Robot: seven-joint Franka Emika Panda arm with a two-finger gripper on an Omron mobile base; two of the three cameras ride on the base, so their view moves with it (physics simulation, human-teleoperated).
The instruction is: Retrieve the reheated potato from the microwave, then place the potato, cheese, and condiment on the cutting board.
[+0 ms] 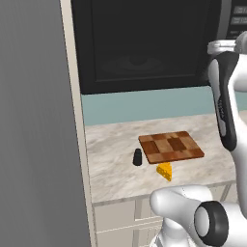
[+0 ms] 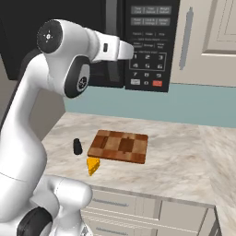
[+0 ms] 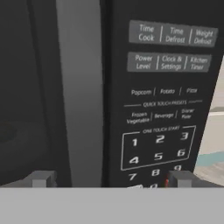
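Item: gripper [image 3: 109, 179]. We record it raised to the front of the microwave [image 1: 140, 43], jaws spread wide, nothing between them. In the hand view its two tips bracket the upright door handle [image 3: 85, 92], which lies dead ahead and runs top to bottom of that view; the handle's long axis is vertical and crosses the gap between the tips. We judge that this is the relation the coming move turns on: the bar sits between the open tips, close in front, so a short advance should bring the pads to either side of it. Whether contact exists yet, we cannot tell.

Item: button panel [image 3: 168, 105]. It sits just beside the handle; the tip on that side stands low before the number keys, near the red key [image 2: 157, 83].

Item: potato. The door is shut and dark; we judge the potato lies behind it.

Item: cutting board [image 2: 119, 146]. Flat on the marble counter [image 2: 184, 156], below the microwave, well apart from the gripper, bare.

Item: condiment [image 2: 78, 146]. Upright, just beside the board's edge, off it.

Item: cheese [image 2: 93, 165]. On the counter, near the board's front corner, off it.

Obstructions: we note none between tips and handle.
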